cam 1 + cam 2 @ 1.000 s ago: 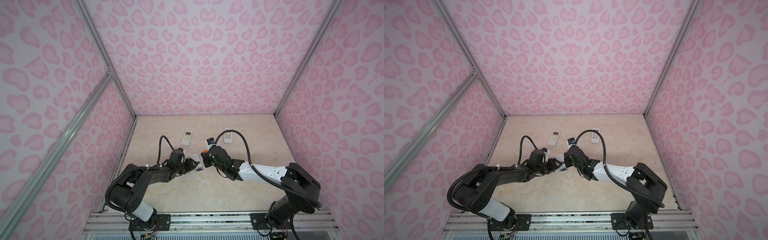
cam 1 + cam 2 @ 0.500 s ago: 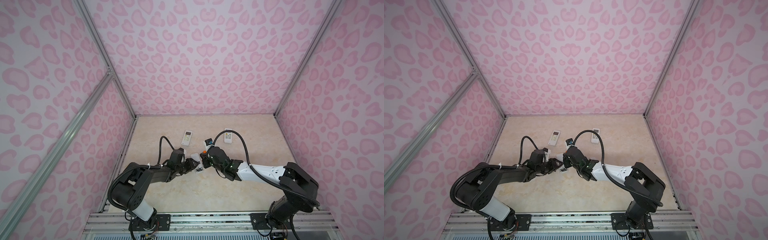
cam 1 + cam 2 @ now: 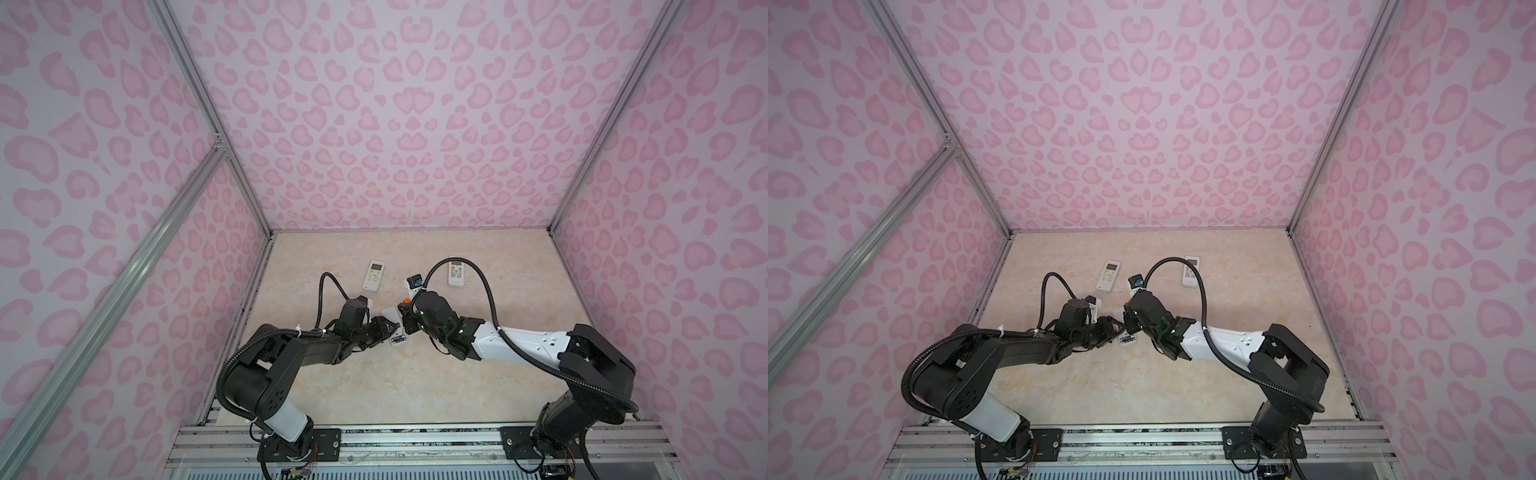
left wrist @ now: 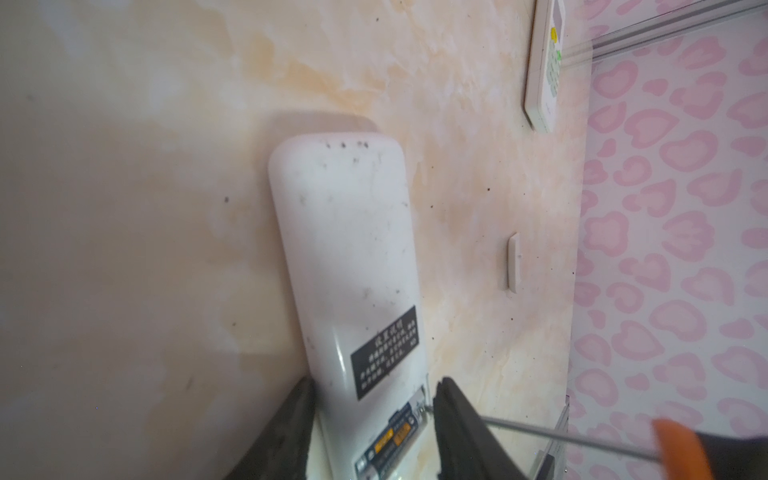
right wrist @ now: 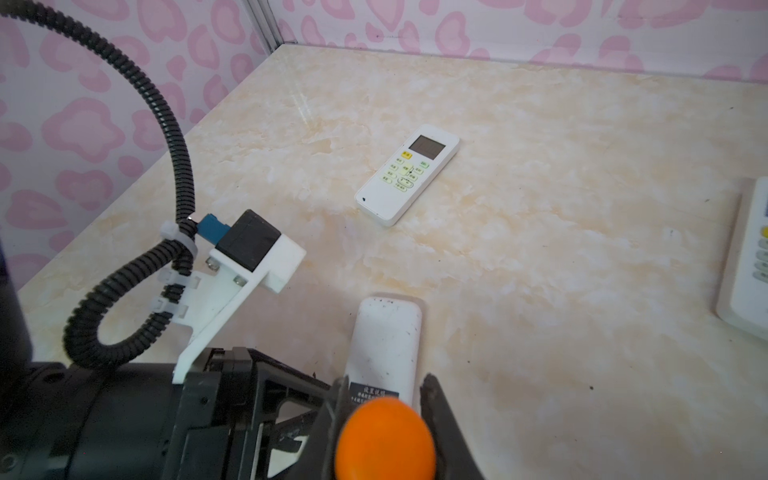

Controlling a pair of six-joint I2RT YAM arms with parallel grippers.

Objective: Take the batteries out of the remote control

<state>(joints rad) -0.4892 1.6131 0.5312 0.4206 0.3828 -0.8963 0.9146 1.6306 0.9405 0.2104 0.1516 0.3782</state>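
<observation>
A white remote control (image 4: 345, 257) lies back-up on the table, with my left gripper (image 4: 374, 384) shut across its lower end. Its battery bay is uncovered, and black-and-gold batteries (image 4: 390, 440) sit inside it. My right gripper (image 5: 386, 380) is shut on a screwdriver, whose orange handle end (image 5: 386, 436) fills the space between its fingers. The screwdriver's thin metal shaft (image 4: 540, 432) reaches in from the side, and its tip touches the edge of the battery bay. In a top view both grippers meet over the remote control (image 3: 397, 338) near the table's middle.
Two more white remotes lie face-up farther back, one on the left (image 3: 375, 276) and one on the right (image 3: 456, 272). A small white cover (image 4: 514, 262) lies on the table beside the held remote. The pink patterned walls close in the table on three sides.
My right gripper has edged slightly left with the screwdriver, closer to the remote control. The left gripper keeps its hold and has barely moved.
</observation>
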